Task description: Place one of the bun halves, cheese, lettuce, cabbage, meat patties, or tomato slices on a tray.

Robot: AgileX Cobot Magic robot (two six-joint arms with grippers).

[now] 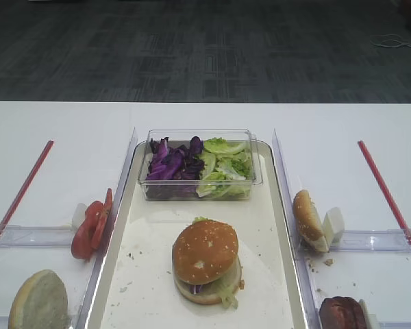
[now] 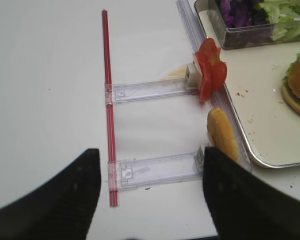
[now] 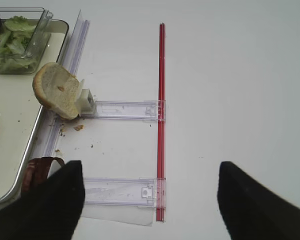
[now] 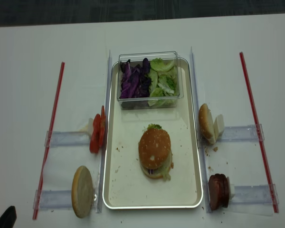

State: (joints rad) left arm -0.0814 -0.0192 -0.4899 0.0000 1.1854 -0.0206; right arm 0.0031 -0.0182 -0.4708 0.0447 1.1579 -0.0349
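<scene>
On the silver-rimmed tray (image 1: 151,274) sits a stacked burger topped by a sesame bun half (image 1: 205,248), with lettuce sticking out underneath. More lettuce (image 1: 226,166) and purple cabbage (image 1: 171,164) fill a clear box at the tray's far end. Tomato slices (image 1: 90,226) stand on edge left of the tray, and meat patties (image 1: 341,314) stand at its right front. No cheese is in view. My right gripper (image 3: 150,170) is open over bare table right of the patties (image 3: 40,170). My left gripper (image 2: 151,152) is open above a clear holder, left of the tray.
A seedless bun piece (image 1: 38,301) leans at front left and a sesame-seeded one (image 1: 308,218) at right. Clear plastic holders (image 3: 122,109) and red rods (image 3: 161,100) flank the tray on both sides. The clear box (image 1: 198,131) has raised walls. Crumbs lie on the tray liner.
</scene>
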